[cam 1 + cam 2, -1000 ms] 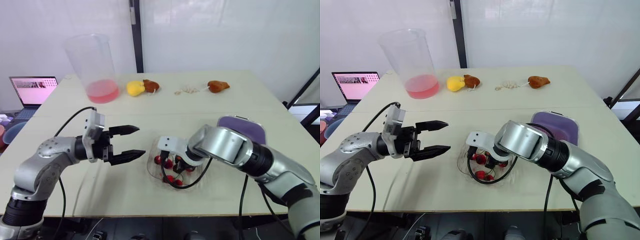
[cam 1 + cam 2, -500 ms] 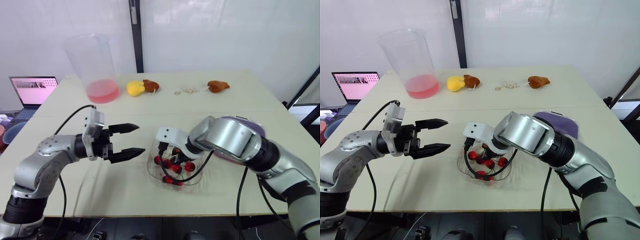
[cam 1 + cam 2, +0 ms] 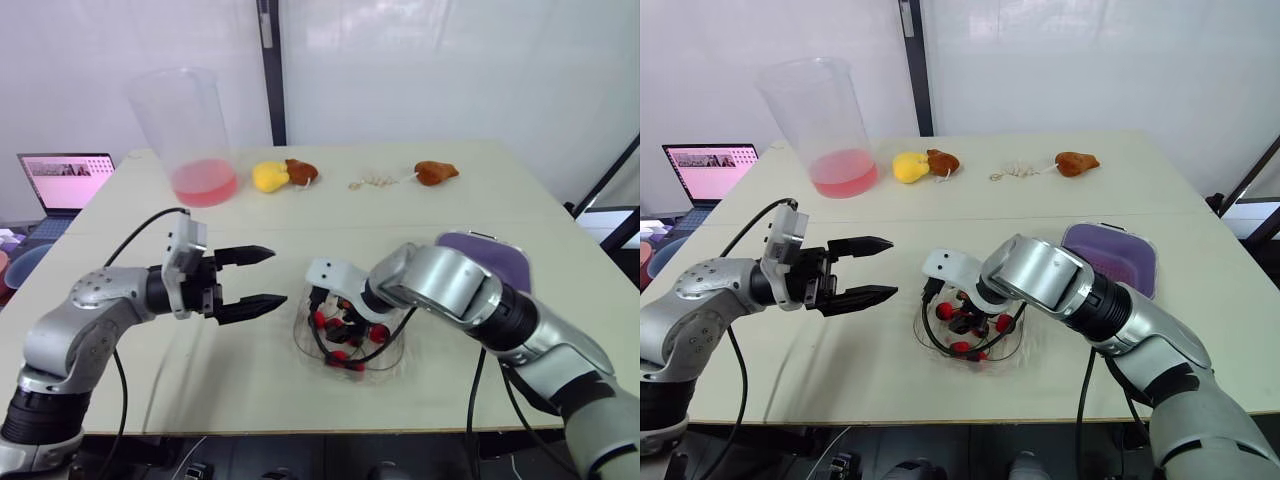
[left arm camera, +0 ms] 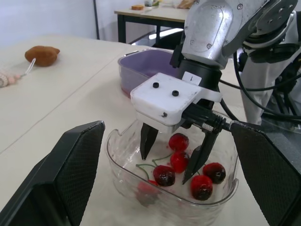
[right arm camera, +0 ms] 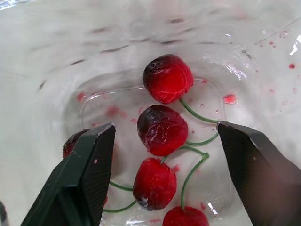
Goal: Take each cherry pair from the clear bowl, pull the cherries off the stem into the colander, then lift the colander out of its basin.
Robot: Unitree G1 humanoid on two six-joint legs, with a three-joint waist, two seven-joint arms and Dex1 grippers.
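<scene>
Cherry pairs (image 5: 162,129): red to dark red, joined by green stems; they lie in the bottom of the clear bowl (image 4: 117,157), directly below and between the spread fingers of the right pincer (image 4: 165,168)
Clear bowl: stands on the table (image 3: 230,370) under the right pincer; just ahead of the left pincer's tips and apart from them
Right pincer: partly open, clamping nothing; it reaches down into the bowl with both fingertips low inside, one on each side of a cluster of cherries; whether a tip touches a cherry I cannot tell
Left pincer (image 3: 278,276): open and empty; held level above the table, its fingers pointing toward the bowl and the right pincer; near them, touching neither
Purple basin (image 3: 490,255): on the far side of the right pincer from the left pincer, beside the right forearm; near the bowl but apart from it
Far end of table: well beyond both pincers stand a tall clear cup (image 3: 185,130) with pink liquid, a yellow piece (image 3: 268,177) touching a brown piece (image 3: 302,171), and a second brown piece (image 3: 436,172) with a pale string (image 3: 375,181) beside it
Laptop (image 3: 65,180): open, off the table's edge, out past the left pincer's outer side
</scene>
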